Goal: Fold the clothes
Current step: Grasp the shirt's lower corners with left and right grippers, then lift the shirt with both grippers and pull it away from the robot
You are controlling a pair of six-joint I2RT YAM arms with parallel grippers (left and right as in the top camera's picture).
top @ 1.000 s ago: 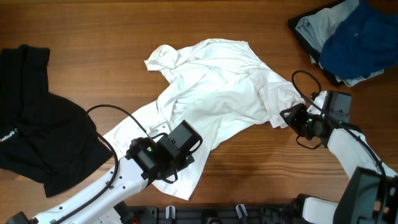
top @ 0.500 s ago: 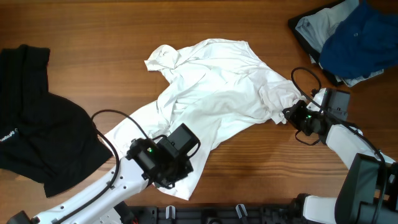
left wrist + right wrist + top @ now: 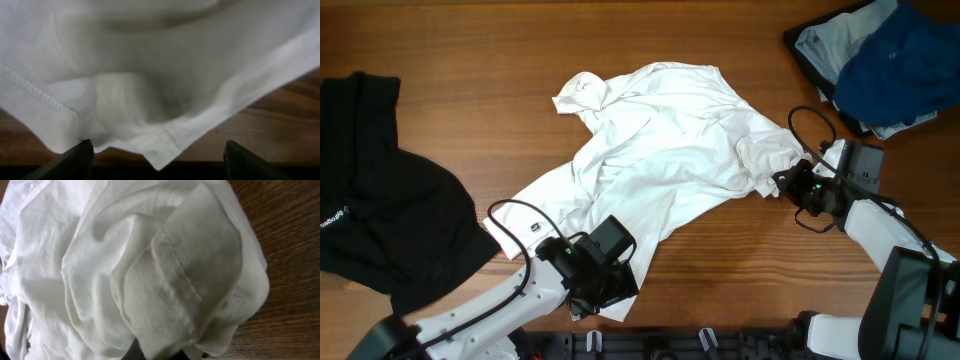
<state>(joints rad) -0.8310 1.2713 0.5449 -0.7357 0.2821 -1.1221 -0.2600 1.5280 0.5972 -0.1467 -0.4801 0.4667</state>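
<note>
Left hand [image 3: 159, 159] has opened and come down to the T-shirt's near edge; right hand [image 3: 785, 185] grasps its edge.

White T-shirt [image 3: 660, 150] crumpled, centre; black garment [image 3: 380, 200] left; blue-grey pile [image 3: 890, 60] far right.

We see no readable text, only a small white print [image 3: 330, 218] on the black garment [image 3: 390, 200] at the left edge, too small to make out.
</note>
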